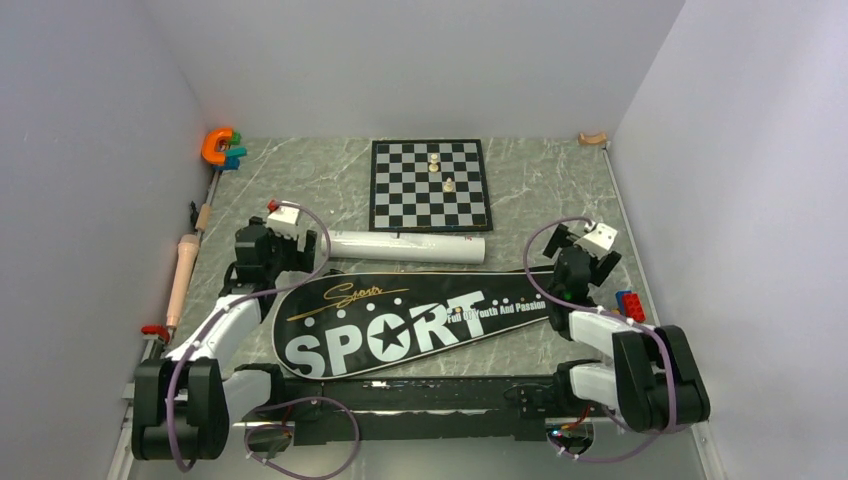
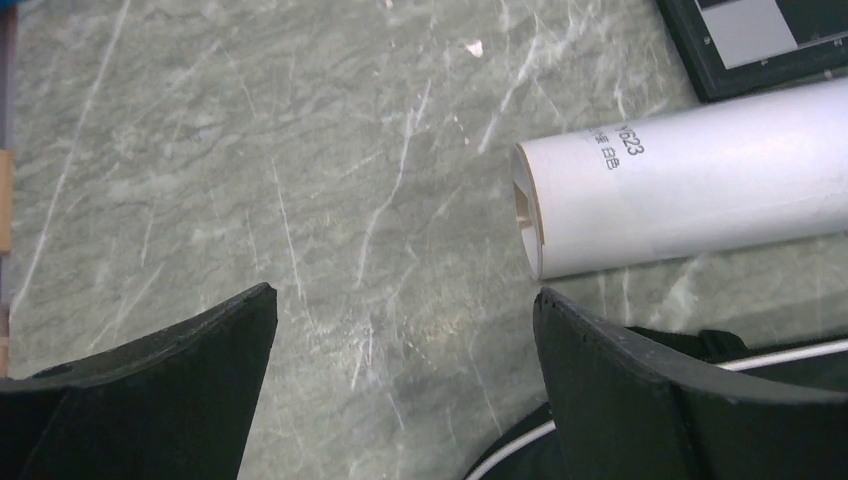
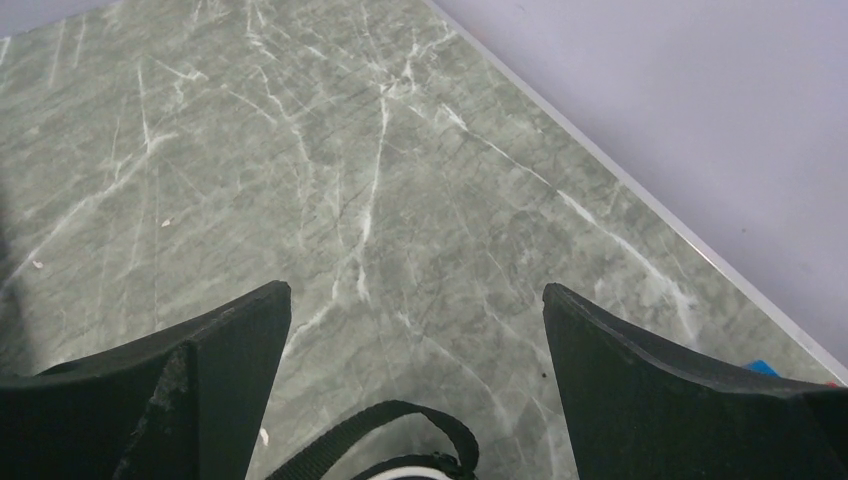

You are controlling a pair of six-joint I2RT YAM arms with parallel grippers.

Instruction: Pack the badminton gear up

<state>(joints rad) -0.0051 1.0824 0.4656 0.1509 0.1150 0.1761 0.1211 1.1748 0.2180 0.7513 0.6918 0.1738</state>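
Black and lettered SPORT, your racket bag (image 1: 400,325) lies flat along the near edge of the worktop (image 1: 540,190), and the long white tube (image 1: 405,246) lies just beyond it, in front of the chessboard (image 1: 430,184). Your left gripper (image 2: 405,330) has its fingers wide apart over bare worktop beside the tube's open end, holding nothing. Your right gripper (image 3: 415,325) is wide apart too, empty, above the bag's strap (image 3: 390,440) near the right edge.

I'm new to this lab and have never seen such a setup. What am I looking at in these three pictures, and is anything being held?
Two robot arms sit at a marble table's near edge. One picture looks down from above; the others come from cameras on each wrist. On the table lie a black racket bag lettered SPORT, a long white tube, and a chessboard. The left gripper is open near the tube's end; the right gripper is open over bare table. Neither holds anything.
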